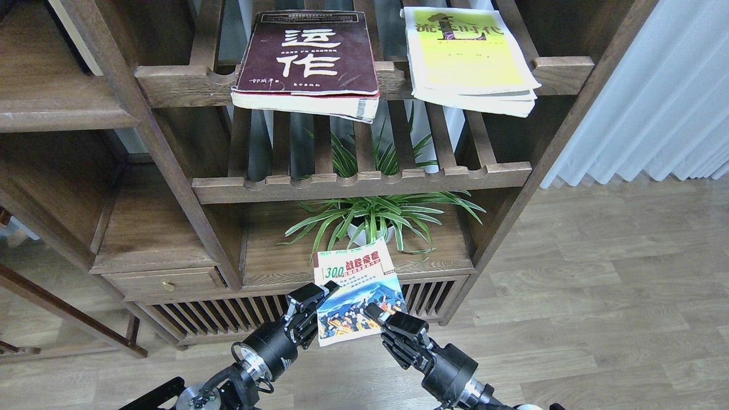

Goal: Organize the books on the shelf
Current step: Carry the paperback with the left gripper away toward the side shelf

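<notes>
The small "300" book (354,285) with the blue crowd picture hangs in the air in front of the cabinet's low board, cover towards me. My left gripper (312,297) is shut on its left edge. My right gripper (380,314) is shut on its lower right corner. The thick maroon book (307,57) and the wide yellow-green book (467,54) lie flat on the top slatted rack, both overhanging its front rail. The solid shelf (57,111) with the rounded front edge is at the upper left, far from both grippers.
A potted spider plant (373,219) stands on the low board just behind the held book. A slatted rack (364,182) lies between plant and top rack. A drawer (165,282) sits at lower left, white curtains (655,91) at right.
</notes>
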Tool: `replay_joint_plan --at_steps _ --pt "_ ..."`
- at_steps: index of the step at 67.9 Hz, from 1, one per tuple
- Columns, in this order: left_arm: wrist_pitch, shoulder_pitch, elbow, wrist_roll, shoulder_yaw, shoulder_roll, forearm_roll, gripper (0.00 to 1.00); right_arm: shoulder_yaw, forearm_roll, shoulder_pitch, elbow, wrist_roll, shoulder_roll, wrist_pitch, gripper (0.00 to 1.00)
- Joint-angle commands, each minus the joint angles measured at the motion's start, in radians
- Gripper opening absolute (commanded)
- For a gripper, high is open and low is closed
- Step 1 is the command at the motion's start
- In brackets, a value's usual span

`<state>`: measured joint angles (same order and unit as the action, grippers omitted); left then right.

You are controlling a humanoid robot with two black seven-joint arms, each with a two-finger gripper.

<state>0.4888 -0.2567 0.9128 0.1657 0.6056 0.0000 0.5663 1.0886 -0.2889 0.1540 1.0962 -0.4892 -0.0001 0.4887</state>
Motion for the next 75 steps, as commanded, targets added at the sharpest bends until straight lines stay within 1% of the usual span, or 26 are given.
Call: replay_joint_plan --at_steps 1,3,4,7,10,11,14,15,19,23,28,35,40,41,42,52,58,69,75 --pt "0.0 -0.001 0.001 0.002 -0.003 0.0 0.0 0.0 -0.003 0.01 -0.01 -0.012 0.0 0.0 0.0 0.5" --pt "0.0 -0.001 0.001 0.002 -0.001 0.0 0.0 0.0 -0.004 0.013 -0.011 -0.015 0.0 0.0 0.0 0.56" --pt "0.0 0.0 0.001 0.003 -0.001 0.0 0.0 0.0 -0.004 0.017 -0.013 -0.015 0.0 0.0 0.0 0.61" --pt "0.0 0.002 0.003 0.003 -0.001 0.0 0.0 0.0 -0.007 0.023 -0.014 -0.019 0.0 0.0 0.0 0.72" --pt "0.0 0.004 0.006 0.003 -0.001 0.0 0.0 0.0 -0.013 0.027 -0.019 -0.019 0.0 0.0 0.0 0.78" --pt "0.0 0.005 0.008 0.005 -0.001 0.0 0.0 0.0 -0.021 0.028 -0.021 -0.021 0.0 0.0 0.0 0.82" --pt "0.0 0.007 0.009 0.005 -0.001 0.0 0.0 0.0 -0.03 0.03 -0.024 -0.024 0.0 0.0 0.0 0.88" --pt "0.0 0.007 0.011 0.005 -0.001 0.0 0.0 0.0 -0.038 0.03 -0.028 -0.029 0.0 0.0 0.0 0.93" --pt "0.0 0.01 0.014 0.006 -0.001 0.0 0.0 0.0 -0.047 0.03 -0.034 -0.044 0.0 0.0 0.0 0.99" --pt "0.0 0.014 0.024 0.006 -0.001 0.003 0.0 0.0 -0.047 0.028 -0.036 -0.061 0.0 0.0 0.0 0.99" --pt "0.0 0.028 0.047 0.011 -0.001 0.061 -0.003 0.0 -0.047 0.028 -0.044 -0.101 0.0 0.0 0.0 1.0" --pt "0.0 0.043 0.075 0.031 0.0 0.155 -0.008 0.0 -0.047 0.028 -0.06 -0.153 0.0 0.0 0.0 1.0" --pt "0.0 0.059 0.101 0.04 0.0 0.256 -0.008 0.0 -0.047 0.028 -0.074 -0.187 0.0 0.0 0.0 1.0" --pt "0.0 0.069 0.127 0.049 0.0 0.337 -0.008 0.0 -0.049 0.028 -0.082 -0.205 0.0 0.0 0.0 1.0" --pt "0.0 0.074 0.138 0.054 0.0 0.365 -0.008 0.0 -0.049 0.028 -0.082 -0.208 0.0 0.0 0.0 1.0" --pt "0.0 0.103 0.207 0.077 0.006 0.541 -0.028 0.0 -0.05 0.03 -0.091 -0.223 0.0 0.0 0.0 1.0" --pt "0.0 0.125 0.259 0.095 0.019 0.684 -0.054 0.0 -0.068 0.03 -0.102 -0.226 0.0 0.0 0.0 1.0" --pt "0.0 0.134 0.353 0.101 0.034 0.914 -0.057 0.01 -0.082 0.03 -0.122 -0.234 0.0 0.0 0.0 1.0" --pt "0.0 0.134 0.409 0.101 0.08 1.058 -0.057 0.01 -0.098 0.028 -0.136 -0.24 0.0 0.0 0.0 1.0"
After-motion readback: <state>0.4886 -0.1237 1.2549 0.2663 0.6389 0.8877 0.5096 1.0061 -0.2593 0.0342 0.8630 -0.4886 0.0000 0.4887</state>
